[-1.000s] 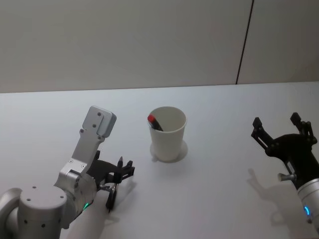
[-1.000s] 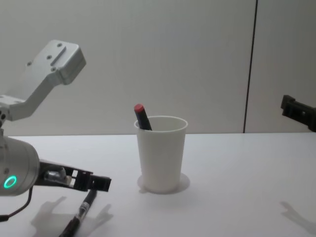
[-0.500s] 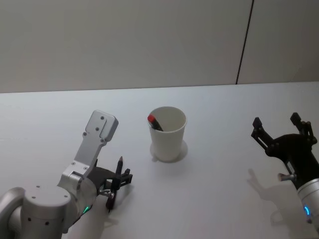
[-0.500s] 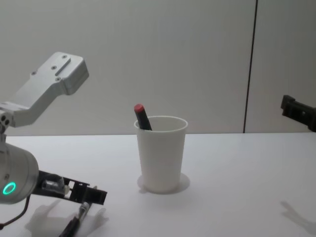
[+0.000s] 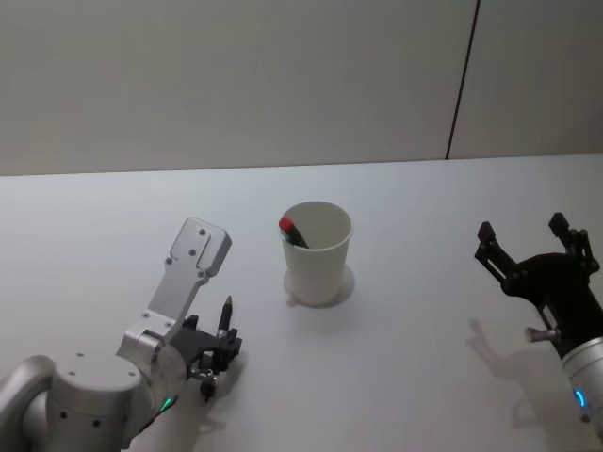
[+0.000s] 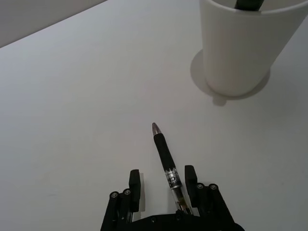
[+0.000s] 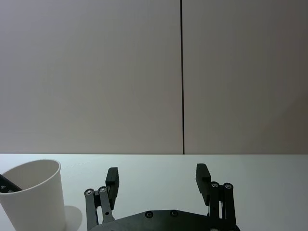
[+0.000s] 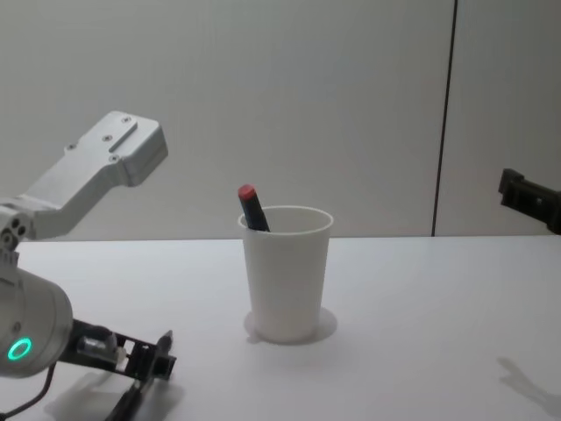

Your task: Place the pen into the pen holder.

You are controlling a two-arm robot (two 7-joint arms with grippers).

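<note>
left hand (image 6: 162, 171) half open astride the pen (image 6: 164, 156) on the surface (image 6: 72, 96), perhaps just touching it; right hand (image 7: 157, 169) spread wide.

— Where is the slim black pen (image 6: 166, 162) with the clear lower barrel?
— Between the parted fingers of the left gripper (image 6: 162, 171), lying against one of them. Its tip points to the back, left of the cup, well apart from it.
— And the holder?
— The plain white tapered paper cup (image 5: 318, 268) stands upright, rolled rim up. A red-capped black marker (image 5: 291, 231) leans inside against its left wall.
</note>
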